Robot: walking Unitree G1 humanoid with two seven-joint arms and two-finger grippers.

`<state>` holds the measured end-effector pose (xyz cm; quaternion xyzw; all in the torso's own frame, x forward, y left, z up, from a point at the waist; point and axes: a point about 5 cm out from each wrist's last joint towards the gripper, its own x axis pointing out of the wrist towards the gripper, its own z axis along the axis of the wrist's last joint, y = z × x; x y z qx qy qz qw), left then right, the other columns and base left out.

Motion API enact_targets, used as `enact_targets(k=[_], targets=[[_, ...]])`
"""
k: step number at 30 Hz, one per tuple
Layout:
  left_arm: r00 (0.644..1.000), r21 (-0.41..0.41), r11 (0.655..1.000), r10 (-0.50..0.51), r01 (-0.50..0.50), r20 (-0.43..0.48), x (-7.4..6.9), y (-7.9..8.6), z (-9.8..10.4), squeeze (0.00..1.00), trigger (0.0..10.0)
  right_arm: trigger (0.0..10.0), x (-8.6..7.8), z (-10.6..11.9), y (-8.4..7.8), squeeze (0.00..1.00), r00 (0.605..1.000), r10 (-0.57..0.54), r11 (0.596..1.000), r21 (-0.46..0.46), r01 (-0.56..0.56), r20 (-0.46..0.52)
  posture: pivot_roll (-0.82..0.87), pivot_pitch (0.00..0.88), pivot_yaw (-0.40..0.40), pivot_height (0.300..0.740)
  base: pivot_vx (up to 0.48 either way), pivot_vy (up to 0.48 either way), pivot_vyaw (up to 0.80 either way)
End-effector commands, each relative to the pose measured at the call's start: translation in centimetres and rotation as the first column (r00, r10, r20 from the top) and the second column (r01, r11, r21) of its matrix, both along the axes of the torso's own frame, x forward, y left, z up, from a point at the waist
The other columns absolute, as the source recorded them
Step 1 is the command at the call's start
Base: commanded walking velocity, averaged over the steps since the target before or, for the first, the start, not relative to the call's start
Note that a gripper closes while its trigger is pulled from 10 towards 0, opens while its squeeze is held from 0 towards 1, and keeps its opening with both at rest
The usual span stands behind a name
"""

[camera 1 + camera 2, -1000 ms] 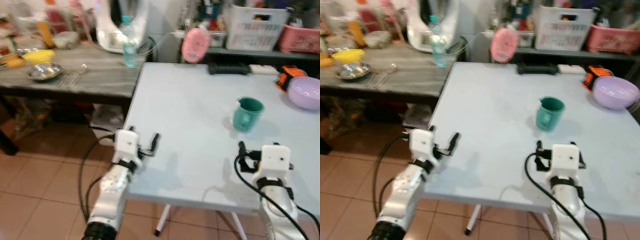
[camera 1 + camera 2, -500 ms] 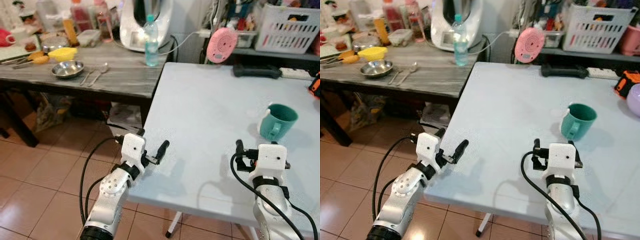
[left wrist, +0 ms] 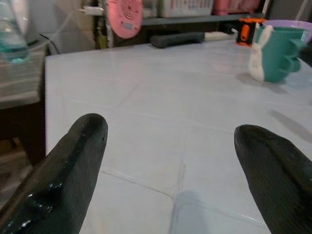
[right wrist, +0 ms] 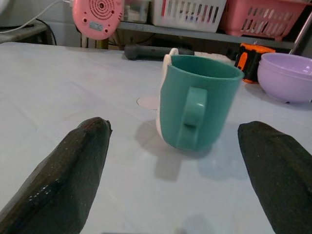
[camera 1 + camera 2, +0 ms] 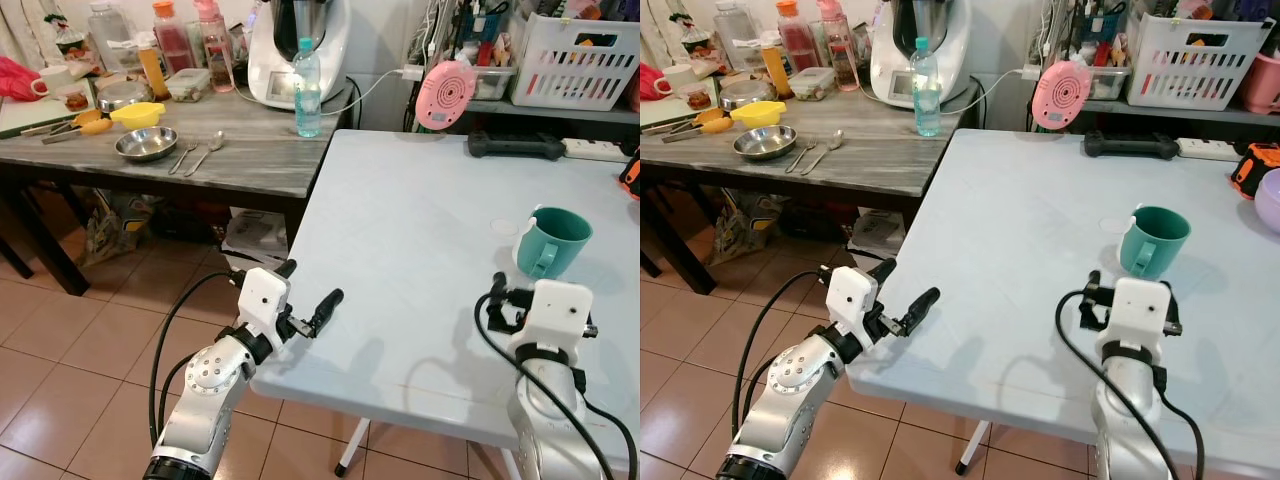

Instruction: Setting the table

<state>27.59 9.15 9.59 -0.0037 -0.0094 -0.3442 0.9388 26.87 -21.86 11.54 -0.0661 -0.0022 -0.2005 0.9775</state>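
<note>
Green mug (image 4: 197, 108): now framed between spread, empty right gripper (image 4: 173, 161) fingers; view steadied; left gripper (image 3: 170, 161) still open; pickup judged imminent.

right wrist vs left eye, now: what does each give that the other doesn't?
Right wrist alone: the lilac bowl, and a close look at the green mug, upright, handle facing the camera, lined up between the open fingers but not touching them.
Left eye alone: the grey side table with a steel bowl, a fork, a spoon and a water bottle, plus the left gripper open at the white table's near edge.
Both: mug, white table, pink round gadget, black bar.
</note>
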Motion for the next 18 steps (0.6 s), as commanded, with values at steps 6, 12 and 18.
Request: enact_targets(k=[6, 12, 18], targets=[[0.996, -0.001, 0.996, -0.084, 0.084, -0.014, -0.7, -0.3, 0.5, 0.0, 10.0, 10.0, 2.4, 0.5, -1.3, 0.0, 0.996, -0.091, 0.995, 0.043, 0.091, 0.006, -0.18, 0.01, 0.058, 0.74, 0.0, 0.0, 0.0], [0.994, 0.013, 0.994, -0.108, 0.108, -0.023, -0.9, 0.1, 0.7, 0.0, 10.0, 10.0, 3.6, 0.3, -2.3, 0.0, 0.982, -0.189, 0.978, 0.082, 0.189, -0.014, -0.16, 0.019, 0.068, 0.74, 0.0, 0.0, 0.0], [0.993, 0.016, 0.993, -0.112, 0.113, -0.028, -1.0, 0.1, 0.8, 0.0, 10.0, 9.6, 4.3, 0.1, -2.5, 0.0, 0.98, -0.198, 0.975, 0.104, 0.198, -0.015, -0.16, 0.017, 0.073, 0.74, 0.0, 0.0, 0.0]])
